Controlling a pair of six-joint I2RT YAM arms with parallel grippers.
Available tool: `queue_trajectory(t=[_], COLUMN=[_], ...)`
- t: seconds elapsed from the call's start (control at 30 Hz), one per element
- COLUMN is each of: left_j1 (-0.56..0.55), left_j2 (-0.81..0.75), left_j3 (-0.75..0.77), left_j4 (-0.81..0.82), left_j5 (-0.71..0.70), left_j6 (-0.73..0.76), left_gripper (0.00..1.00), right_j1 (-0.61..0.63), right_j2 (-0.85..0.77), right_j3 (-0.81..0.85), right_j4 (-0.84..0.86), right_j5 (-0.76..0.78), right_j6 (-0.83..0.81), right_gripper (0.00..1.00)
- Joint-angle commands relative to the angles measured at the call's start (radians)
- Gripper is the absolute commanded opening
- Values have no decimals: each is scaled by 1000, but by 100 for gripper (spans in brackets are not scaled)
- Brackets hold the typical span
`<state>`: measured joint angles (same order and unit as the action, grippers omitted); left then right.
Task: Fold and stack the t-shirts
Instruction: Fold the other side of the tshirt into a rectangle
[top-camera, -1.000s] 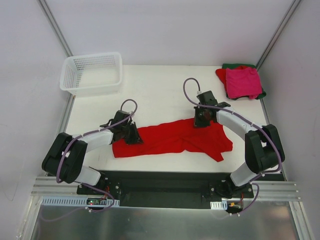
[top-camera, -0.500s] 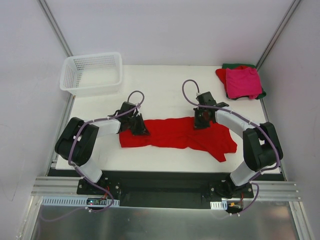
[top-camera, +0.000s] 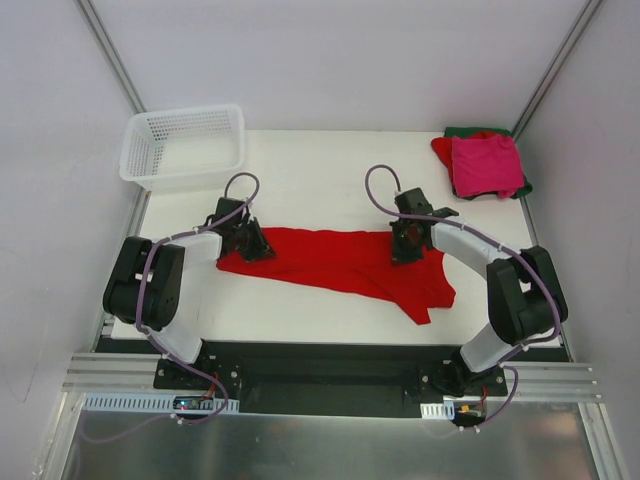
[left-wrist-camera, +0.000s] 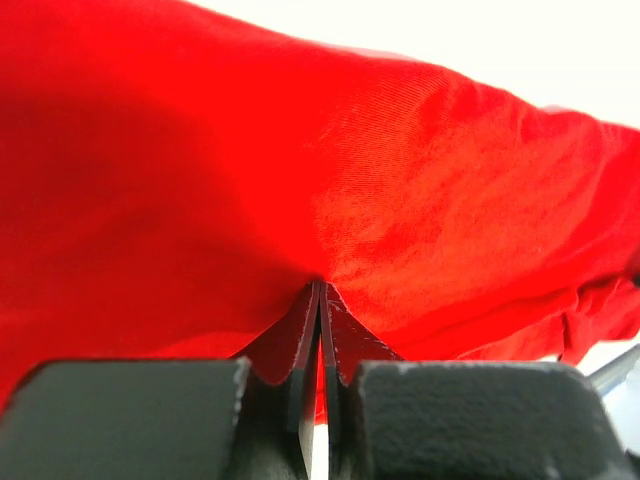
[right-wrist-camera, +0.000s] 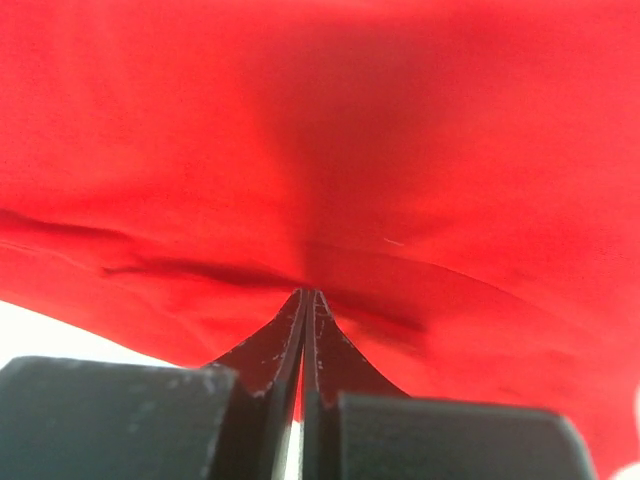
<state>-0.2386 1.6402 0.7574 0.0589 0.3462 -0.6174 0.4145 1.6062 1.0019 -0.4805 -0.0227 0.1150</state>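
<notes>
The left gripper (left-wrist-camera: 320, 288) is pinched tight on the bright red t-shirt (top-camera: 335, 258) at its left end. The right gripper (right-wrist-camera: 303, 296) is only resting shut on its right part, perhaps a shoulder, though folds hide it. The shirt lies stretched across the table (top-camera: 320, 170) between them. It looks best to grip with the right too, then draw both arms apart evenly and low, so the cloth flattens without slipping free.

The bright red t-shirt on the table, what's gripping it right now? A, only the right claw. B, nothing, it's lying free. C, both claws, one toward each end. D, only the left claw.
D: each wrist view shows a shut claw on red cloth, the left claw pinching the left end of the bright red t-shirt and the right claw only resting toward its right end.
</notes>
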Motion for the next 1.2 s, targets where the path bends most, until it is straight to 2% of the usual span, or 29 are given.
queue_trajectory(t=[0.0,0.27,0.57,0.87,1.17], left_j1=[50,62,73,73,73], left_j2=[-23,-14,-14,-16,-17], left_j3=[-38,-46,-50,-53,-53], left_j4=[-77,-77,-74,-65,-62], left_j5=[-89,-98,-93,-72,-65], left_j6=[42,45,38,35,36], left_gripper=[0,0,0,0,0], right_j1=[-2,-2,0,-2,-3], right_j2=[-74,-132,-221,-195,-117], right_j3=[-3,-22,-100,-59,-36], right_j4=[-38,-90,-122,-104,-60], right_j5=[56,93,136,158,119], right_j6=[-3,-3,11,5,0], right_gripper=[1,4,13,29,30])
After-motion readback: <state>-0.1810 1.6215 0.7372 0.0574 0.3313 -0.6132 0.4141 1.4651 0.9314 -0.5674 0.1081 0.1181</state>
